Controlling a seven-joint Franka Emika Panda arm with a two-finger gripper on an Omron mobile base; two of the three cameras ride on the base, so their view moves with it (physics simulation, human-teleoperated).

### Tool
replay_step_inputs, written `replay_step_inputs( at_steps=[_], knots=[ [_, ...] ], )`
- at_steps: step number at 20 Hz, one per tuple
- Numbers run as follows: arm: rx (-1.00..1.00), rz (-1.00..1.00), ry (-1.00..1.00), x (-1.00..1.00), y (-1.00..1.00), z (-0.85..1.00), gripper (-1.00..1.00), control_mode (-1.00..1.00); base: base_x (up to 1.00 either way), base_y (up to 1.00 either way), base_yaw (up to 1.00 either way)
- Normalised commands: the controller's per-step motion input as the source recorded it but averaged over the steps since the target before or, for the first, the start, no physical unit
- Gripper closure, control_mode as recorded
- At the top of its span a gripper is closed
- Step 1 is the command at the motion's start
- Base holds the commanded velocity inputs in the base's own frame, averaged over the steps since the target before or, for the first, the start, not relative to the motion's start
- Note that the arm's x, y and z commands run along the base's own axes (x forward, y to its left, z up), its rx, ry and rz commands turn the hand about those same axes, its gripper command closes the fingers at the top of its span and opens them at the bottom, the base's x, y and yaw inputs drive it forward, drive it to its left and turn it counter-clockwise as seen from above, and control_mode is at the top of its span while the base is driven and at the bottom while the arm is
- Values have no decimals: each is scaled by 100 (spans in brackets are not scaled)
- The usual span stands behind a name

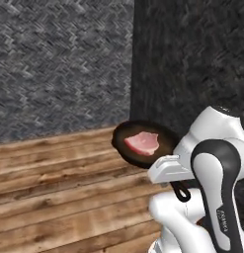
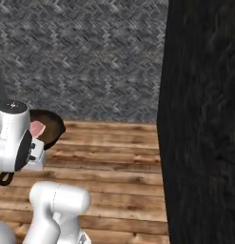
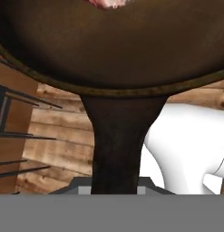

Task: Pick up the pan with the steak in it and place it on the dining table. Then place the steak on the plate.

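- Jaws clamped on the handle of the pan (image 1: 143,143), which hangs in the air above the wooden floor (image 1: 59,197).
- Carry it level and slowly, so the steak (image 1: 142,143) cannot slide.
- Pan: round, black, matte iron; steak: flat pink slab, paler at its edge.

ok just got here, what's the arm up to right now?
It's carrying the pan by its handle, gripper shut on it, held in the air above the wooden floor. The steak lies in the pan. A dark wall stands to the right.
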Motion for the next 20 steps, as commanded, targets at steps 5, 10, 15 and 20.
replay_step_inputs(
  at_steps=[5, 10, 15, 20],
  knots=[
    [0, 0, 0, 0, 0, 0, 100, 100, 37, -17, 35],
    [0, 0, 0, 0, 0, 0, 100, 100, 0, 0, 50],
    [0, 0, 0, 0, 0, 0, 100, 100, 0, 0, 50],
    [0, 0, 0, 0, 0, 0, 100, 100, -1, 0, 50]
  ],
)
